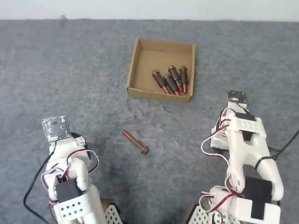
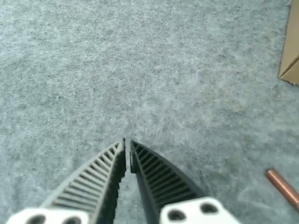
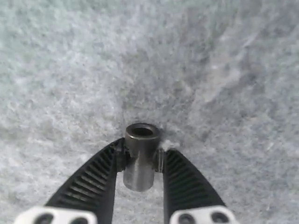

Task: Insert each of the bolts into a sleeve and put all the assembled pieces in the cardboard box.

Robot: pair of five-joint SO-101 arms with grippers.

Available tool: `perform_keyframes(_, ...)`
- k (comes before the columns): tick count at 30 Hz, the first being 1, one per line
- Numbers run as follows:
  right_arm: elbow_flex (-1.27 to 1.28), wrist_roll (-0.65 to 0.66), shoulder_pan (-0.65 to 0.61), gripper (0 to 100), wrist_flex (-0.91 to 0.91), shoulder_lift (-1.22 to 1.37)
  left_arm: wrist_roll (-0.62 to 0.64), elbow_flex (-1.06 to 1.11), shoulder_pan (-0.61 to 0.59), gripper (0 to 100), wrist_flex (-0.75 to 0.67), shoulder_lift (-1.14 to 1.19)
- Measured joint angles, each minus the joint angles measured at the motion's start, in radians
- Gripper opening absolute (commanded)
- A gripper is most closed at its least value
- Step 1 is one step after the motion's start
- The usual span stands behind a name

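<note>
A loose copper bolt (image 1: 135,142) lies on the grey carpet between the two arms; its tip (image 2: 283,188) shows in the left wrist view. The cardboard box (image 1: 135,74) at the back holds four assembled bolts in dark sleeves (image 1: 170,80). My right gripper (image 3: 140,154) is shut on a dark metal sleeve (image 3: 139,156), held upright with its hole facing the camera, just above the carpet. My left gripper (image 2: 127,144) is shut with nothing in it, low over the carpet to the left of the bolt. From above, the left arm (image 1: 65,158) and right arm (image 1: 243,140) sit near the front edge.
A corner of the cardboard box (image 2: 292,51) shows in the left wrist view. Grey carpet (image 1: 70,70) covers the table, with a pale wall strip along the back. Red and white wires run along both arms.
</note>
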Motion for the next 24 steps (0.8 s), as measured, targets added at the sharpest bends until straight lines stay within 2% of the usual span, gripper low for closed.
perform_keyframes(9, 0.0, 0.0, 0.0, 0.6, 0.0, 0.0, 0.002, 0.0, 0.008, 2, -0.003, 0.0)
perform_keyframes(17, 0.0, 0.0, 0.0, 0.6, 0.0, 0.0, 0.0, 0.0, 0.048, 2, -0.133, 0.0)
perform_keyframes(22, -0.002, 0.017, 0.026, 0.6, 0.0, 0.0, -0.204, -0.034, 0.086, 2, -0.118, 0.0)
perform_keyframes(24, -0.002, 0.032, 0.032, 0.6, 0.0, 0.002, -0.245, -0.077, 0.095, 2, -0.086, 0.0)
